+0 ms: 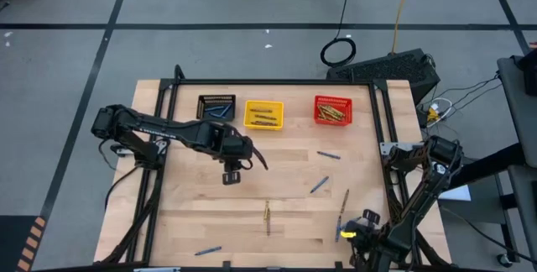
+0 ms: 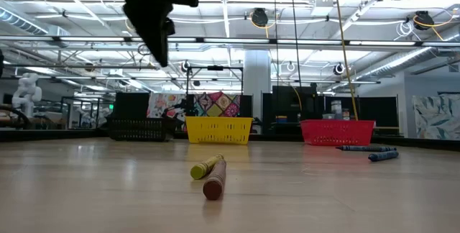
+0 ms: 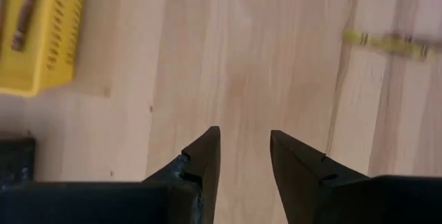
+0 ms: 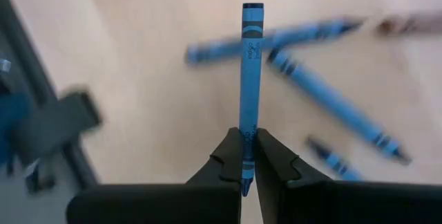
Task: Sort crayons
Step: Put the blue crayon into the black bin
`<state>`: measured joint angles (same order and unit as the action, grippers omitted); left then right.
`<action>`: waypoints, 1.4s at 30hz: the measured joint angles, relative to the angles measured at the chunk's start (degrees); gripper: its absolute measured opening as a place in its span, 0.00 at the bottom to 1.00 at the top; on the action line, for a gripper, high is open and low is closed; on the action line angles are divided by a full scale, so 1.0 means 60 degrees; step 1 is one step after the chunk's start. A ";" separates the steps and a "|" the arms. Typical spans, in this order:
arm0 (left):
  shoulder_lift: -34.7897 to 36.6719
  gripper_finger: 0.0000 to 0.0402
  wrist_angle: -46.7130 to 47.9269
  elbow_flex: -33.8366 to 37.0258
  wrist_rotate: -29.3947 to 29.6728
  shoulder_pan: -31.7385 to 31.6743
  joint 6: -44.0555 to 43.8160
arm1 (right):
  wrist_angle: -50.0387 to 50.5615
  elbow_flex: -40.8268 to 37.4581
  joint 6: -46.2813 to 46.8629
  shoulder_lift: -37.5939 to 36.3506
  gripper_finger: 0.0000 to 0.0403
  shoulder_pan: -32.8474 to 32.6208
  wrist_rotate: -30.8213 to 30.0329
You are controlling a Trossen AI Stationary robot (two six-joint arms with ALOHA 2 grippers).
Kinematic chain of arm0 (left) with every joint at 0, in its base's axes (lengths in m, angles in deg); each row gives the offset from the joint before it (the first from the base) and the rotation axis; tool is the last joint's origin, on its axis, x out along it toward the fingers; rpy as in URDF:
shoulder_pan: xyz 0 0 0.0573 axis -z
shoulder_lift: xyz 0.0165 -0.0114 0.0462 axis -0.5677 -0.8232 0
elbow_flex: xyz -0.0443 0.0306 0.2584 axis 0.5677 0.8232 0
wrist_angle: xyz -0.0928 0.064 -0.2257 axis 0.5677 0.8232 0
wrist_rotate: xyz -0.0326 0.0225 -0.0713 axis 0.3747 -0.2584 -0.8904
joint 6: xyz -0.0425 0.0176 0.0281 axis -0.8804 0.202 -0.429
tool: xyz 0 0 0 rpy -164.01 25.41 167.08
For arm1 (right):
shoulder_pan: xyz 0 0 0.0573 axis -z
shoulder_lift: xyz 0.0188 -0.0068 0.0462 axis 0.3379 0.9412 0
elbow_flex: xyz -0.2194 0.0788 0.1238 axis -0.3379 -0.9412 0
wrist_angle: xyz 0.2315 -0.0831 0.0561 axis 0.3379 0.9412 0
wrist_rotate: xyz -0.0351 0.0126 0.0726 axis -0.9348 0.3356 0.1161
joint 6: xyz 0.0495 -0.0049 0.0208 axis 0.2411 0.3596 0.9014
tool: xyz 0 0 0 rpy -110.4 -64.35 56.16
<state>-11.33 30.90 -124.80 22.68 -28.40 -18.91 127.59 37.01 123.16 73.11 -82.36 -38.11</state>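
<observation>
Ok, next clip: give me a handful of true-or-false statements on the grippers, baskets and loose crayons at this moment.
1. The right gripper is shut on a blue crayon. True.
2. The left gripper holds a yellow crayon. False: its fingers stand apart with only bare table between them.
3. Three baskets line the far edge: black basket, yellow basket, red basket. True.
4. The yellow basket is empty. False: crayons lie inside it.
5. No crayons are left loose on the table. False: several are, among them a yellow crayon beside a brown crayon near the middle.
</observation>
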 joint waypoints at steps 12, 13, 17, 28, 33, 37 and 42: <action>0.0004 0.31 -0.3855 0.0537 0.0524 0.0626 0.0654 | 0.0364 0.0004 0.0858 -0.0015 0.00 0.0470 -0.4105; 0.0000 0.31 -0.4191 0.0729 0.0523 0.0699 0.0655 | 0.0366 0.0004 0.0863 -0.0015 0.00 0.0541 -0.4505; 0.0000 0.31 -0.6433 0.1731 0.0525 0.0932 0.0578 | 0.0459 0.0004 0.0785 -0.0018 0.00 0.0843 -0.5822; -0.0004 0.31 -1.1858 0.3859 0.0514 0.1359 0.0232 | -0.0002 0.0007 -0.0337 -0.0018 0.00 0.1801 -0.7321; -0.0004 0.31 -1.2101 0.4036 0.0343 0.1384 0.0342 | -0.1131 0.0007 -0.1783 -0.0018 0.00 0.2282 -0.7325; -0.0004 0.31 -1.2352 0.4036 0.0032 0.1462 0.0926 | -0.2119 0.0007 -0.3046 -0.0069 0.00 0.2716 -0.7323; -0.0004 0.31 -1.2847 0.4036 0.0008 0.1473 0.1197 | -0.3011 0.0007 -0.4186 -0.0069 0.00 0.3206 -0.7325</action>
<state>-11.35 -46.19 -100.59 22.73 -19.56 -11.73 109.52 37.05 98.04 72.69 -63.12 -82.06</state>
